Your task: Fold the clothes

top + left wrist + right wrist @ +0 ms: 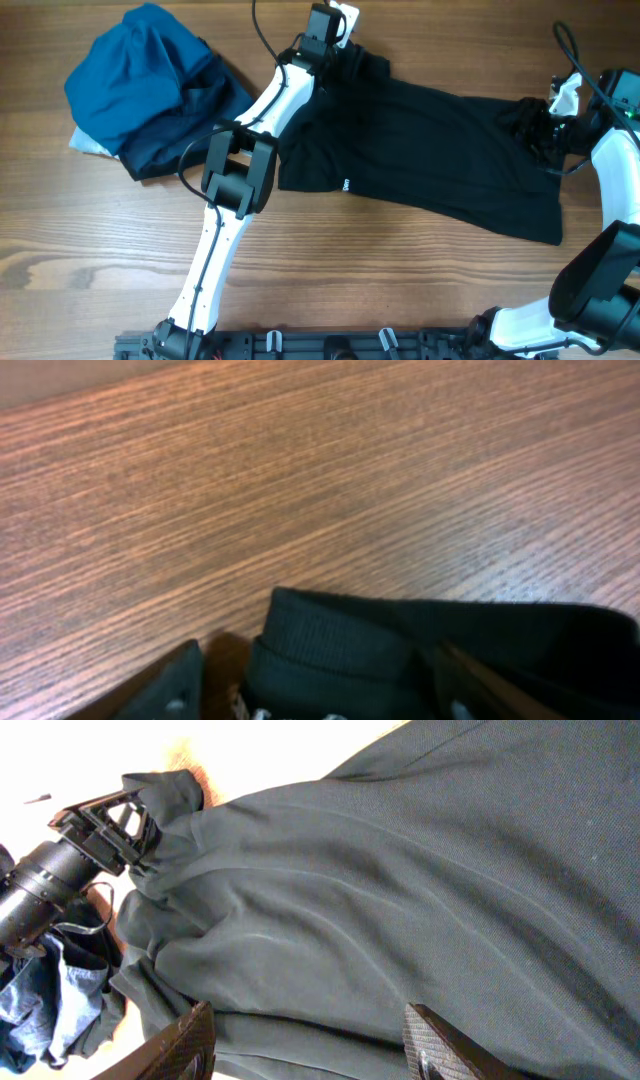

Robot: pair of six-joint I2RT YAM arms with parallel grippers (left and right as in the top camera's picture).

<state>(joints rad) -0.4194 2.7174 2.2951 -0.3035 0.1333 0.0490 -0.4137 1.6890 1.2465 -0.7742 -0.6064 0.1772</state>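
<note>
The black shirt (430,150) lies spread across the table, with a small white logo (345,185) at its near edge. My left gripper (345,52) is at the shirt's far left corner. In the left wrist view its jaws (320,698) are open around a thick ribbed fold of the shirt (340,650), with a gap of bare table beside the left finger. My right gripper (535,125) is above the right end of the shirt. In the right wrist view its jaws (305,1050) are open with the shirt (400,890) stretching between and beyond them.
A bright-blue and navy bundle of garments (140,80) sits at the far left on something white (85,145), and shows in the right wrist view (40,1000). A black rail (400,290) runs along the near side.
</note>
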